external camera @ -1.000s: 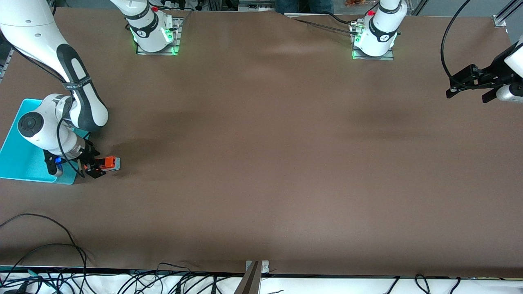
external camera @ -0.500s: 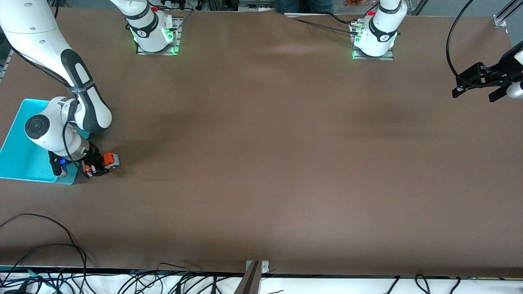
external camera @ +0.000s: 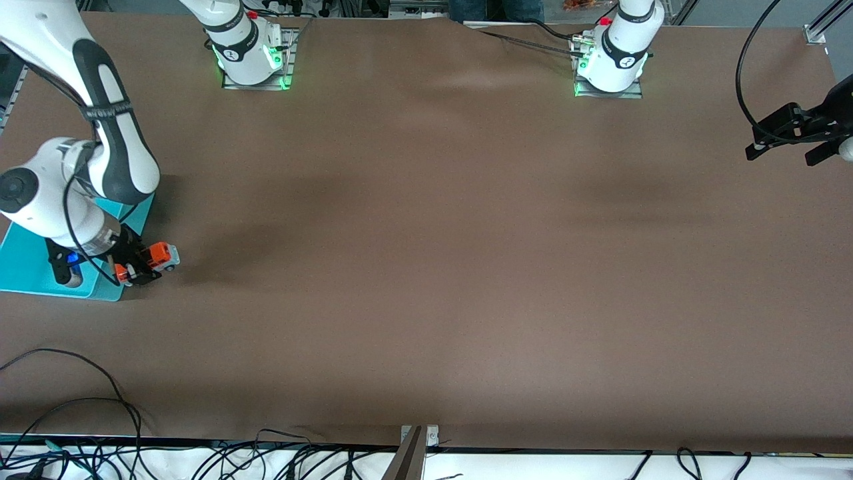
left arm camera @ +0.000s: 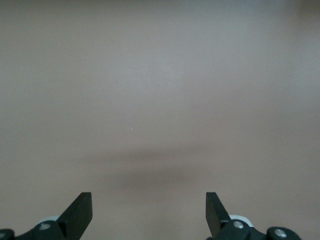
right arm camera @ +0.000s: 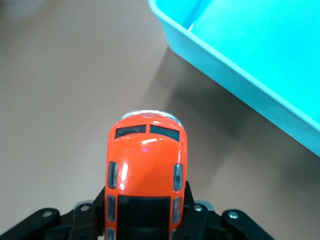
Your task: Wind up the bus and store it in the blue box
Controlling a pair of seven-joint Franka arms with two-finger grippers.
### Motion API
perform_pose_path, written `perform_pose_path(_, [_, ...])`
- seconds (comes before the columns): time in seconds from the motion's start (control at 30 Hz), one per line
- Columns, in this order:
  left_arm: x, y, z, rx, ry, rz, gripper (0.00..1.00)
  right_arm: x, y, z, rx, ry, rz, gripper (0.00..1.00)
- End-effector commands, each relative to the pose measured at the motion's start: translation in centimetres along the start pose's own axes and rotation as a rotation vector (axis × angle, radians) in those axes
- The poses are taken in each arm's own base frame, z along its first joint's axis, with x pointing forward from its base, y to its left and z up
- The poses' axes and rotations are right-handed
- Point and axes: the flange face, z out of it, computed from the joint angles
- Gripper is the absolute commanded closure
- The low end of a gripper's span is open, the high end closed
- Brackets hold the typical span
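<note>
My front camera looks down from high across the surface point(external camera: 426, 267) toward both bases, my left wrist camera looks close down past its tool point(left arm camera: 149, 215) at bare surface, and my right wrist camera sits tight above the bus point(right arm camera: 146, 165) and blue box point(right arm camera: 250, 65), both shared with the front view.

A robotics lab: two white Franka arms bolted on metal base plates point(external camera: 256, 81) with green lights, a long table point(external camera: 426, 267) under brown paper, loose black cables point(external camera: 73, 453) trailing along its nearer edge
</note>
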Motion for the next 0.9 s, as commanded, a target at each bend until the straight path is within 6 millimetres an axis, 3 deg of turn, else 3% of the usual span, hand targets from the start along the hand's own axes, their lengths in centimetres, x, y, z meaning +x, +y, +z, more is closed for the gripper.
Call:
perform_pose_path(0.0, [-0.2, -0.3, -0.6, 0.015, -0.006, -0.008, 0.00, -1.8, 0.5, -6.0, -0.040, -0.037, -0.152, 1.00])
perform_pose_path(0.13, [-0.2, -0.2, -0.6, 0.015, -0.006, -0.007, 0.00, -2.3, 1.4, -8.8, -0.067, -0.077, -0.306, 1.00])
perform_pose_path(0.33, [-0.2, -0.2, -0.6, 0.015, -0.006, -0.007, 0.00, -2.1, 3.0, -11.0, -0.090, -0.126, -0.504, 1.00])
perform_pose_path(0.67, [-0.2, -0.2, -0.6, 0.017, -0.006, -0.007, 0.00, 2.9, 8.9, -12.0, -0.096, -0.175, -0.764, 1.00])
perform_pose_path(0.87, [-0.2, -0.2, -0.7, 0.017, -0.005, -0.007, 0.00, 5.4, 11.9, -11.7, -0.099, -0.186, -0.825, 1.00])
